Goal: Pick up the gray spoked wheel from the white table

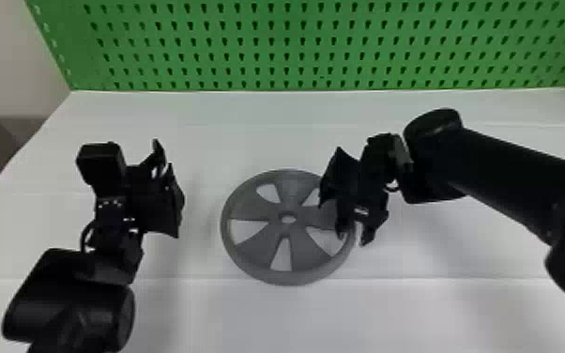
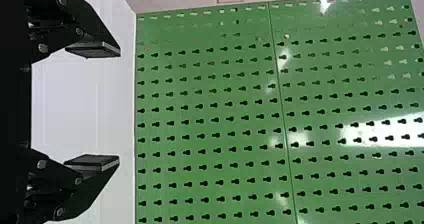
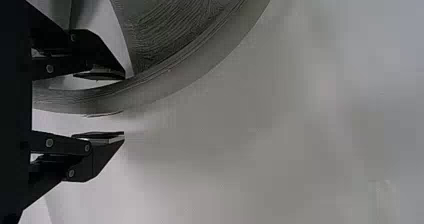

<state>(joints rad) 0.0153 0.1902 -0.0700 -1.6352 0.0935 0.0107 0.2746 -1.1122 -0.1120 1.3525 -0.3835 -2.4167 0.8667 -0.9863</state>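
Observation:
The gray spoked wheel (image 1: 288,253) lies flat on the white table (image 1: 248,314), in the middle of the head view. At its right rim is my right gripper (image 1: 355,237), pointing down with its fingers apart. In the right wrist view the wheel's rim (image 3: 200,66) passes between the fingers of the right gripper (image 3: 123,106), nearer one finger, with a gap to the other. My left gripper (image 1: 166,155) is left of the wheel, away from it. The left wrist view has the left gripper (image 2: 120,106) open, nothing between its fingers.
A green pegboard (image 1: 295,47) stands along the table's back edge, and it also fills much of the left wrist view. The right forearm reaches in over the table's right part; the left arm comes from the bottom left.

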